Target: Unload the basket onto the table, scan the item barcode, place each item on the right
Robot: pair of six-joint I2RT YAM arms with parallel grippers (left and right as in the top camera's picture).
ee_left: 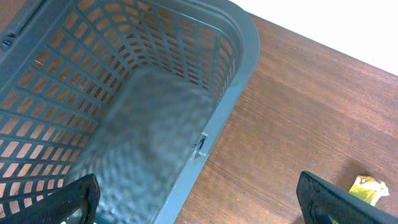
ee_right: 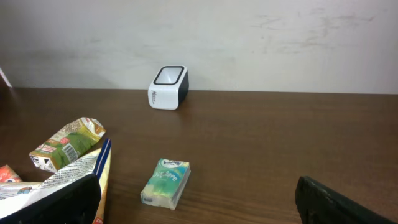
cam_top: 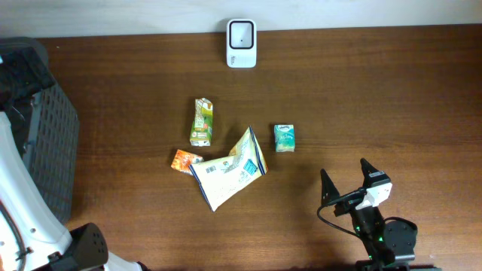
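A white barcode scanner stands at the table's far edge, also in the right wrist view. Mid-table lie a green juice carton, a small orange packet, a large white-and-blue bag and a teal tissue pack. My right gripper is open and empty, near the front edge, right of the items. In its wrist view the tissue pack lies just ahead between the spread fingers. My left gripper is open and empty over the rim of a basket.
A grey plastic basket with lattice walls stands at the table's left edge and fills most of the left wrist view. A small yellow packet shows at that view's right edge. The left arm's white body lies along the left side.
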